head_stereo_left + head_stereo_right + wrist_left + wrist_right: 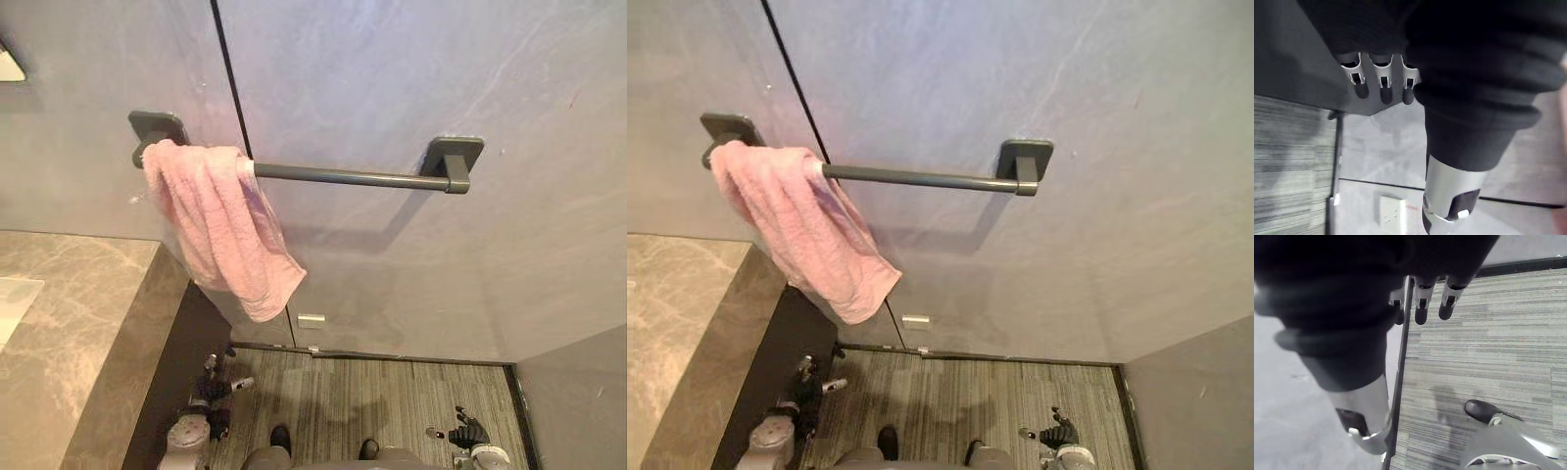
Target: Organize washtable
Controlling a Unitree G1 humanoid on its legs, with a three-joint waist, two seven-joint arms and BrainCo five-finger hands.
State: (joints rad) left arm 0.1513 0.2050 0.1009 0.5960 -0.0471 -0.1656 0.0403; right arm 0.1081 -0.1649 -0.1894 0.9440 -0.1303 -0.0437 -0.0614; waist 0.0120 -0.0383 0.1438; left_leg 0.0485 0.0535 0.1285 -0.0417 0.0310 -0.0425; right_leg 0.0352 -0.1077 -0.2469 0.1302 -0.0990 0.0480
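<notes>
I'm judging the bunched pink terry towel point(220, 230) on the dark grey wall rail point(353, 177) soft and light (pinch its hanging corner), left hand point(1382, 79) and right hand point(1421, 301) dangling open.

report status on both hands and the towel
Left hand open, low beside the counter; right hand open, low, empty. Pink towel hangs bunched at the left end of the towel bar. Nothing between hands and towel.

A pink terry towel point(220, 230) hung bunched over one end of a dark grey metal wall bar point(353, 177), well above the fingers of the left hand point(216, 390). The right hand point(468, 432) was low over the striped grey carpet point(372, 401), its fingers far from the towel.
</notes>
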